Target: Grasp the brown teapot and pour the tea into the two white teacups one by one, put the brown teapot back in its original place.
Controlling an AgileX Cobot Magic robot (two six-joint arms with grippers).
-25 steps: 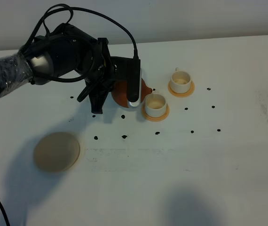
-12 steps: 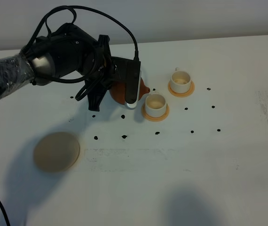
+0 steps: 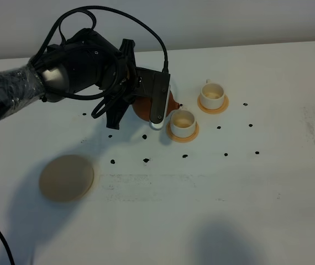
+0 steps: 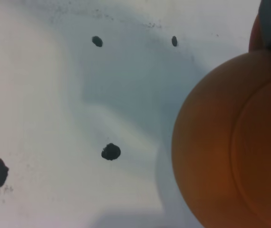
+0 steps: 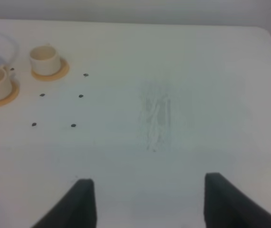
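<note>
My left gripper (image 3: 153, 106) is shut on the brown teapot (image 3: 144, 109) and holds it tilted above the table. The spout points at the rim of the near white teacup (image 3: 183, 122), which stands on its orange-tan coaster (image 3: 183, 134). The far white teacup (image 3: 212, 95) stands on its own coaster behind and to the right. Both cups look pale amber inside. In the left wrist view the teapot's round body (image 4: 230, 142) fills one side. The beige disc coaster (image 3: 67, 177) lies bare at the front left. My right gripper (image 5: 150, 204) is open and empty, far from both cups (image 5: 45, 58).
Small black dots (image 3: 146, 160) mark the white table around the cups. A scuffed patch (image 5: 157, 116) lies on the table ahead of the right gripper. The left arm's black cable (image 3: 113, 16) loops above its wrist.
The left wrist has rolled a little and the teapot has shifted slightly up and to the right, staying by the near cup. The right gripper has not moved.
</note>
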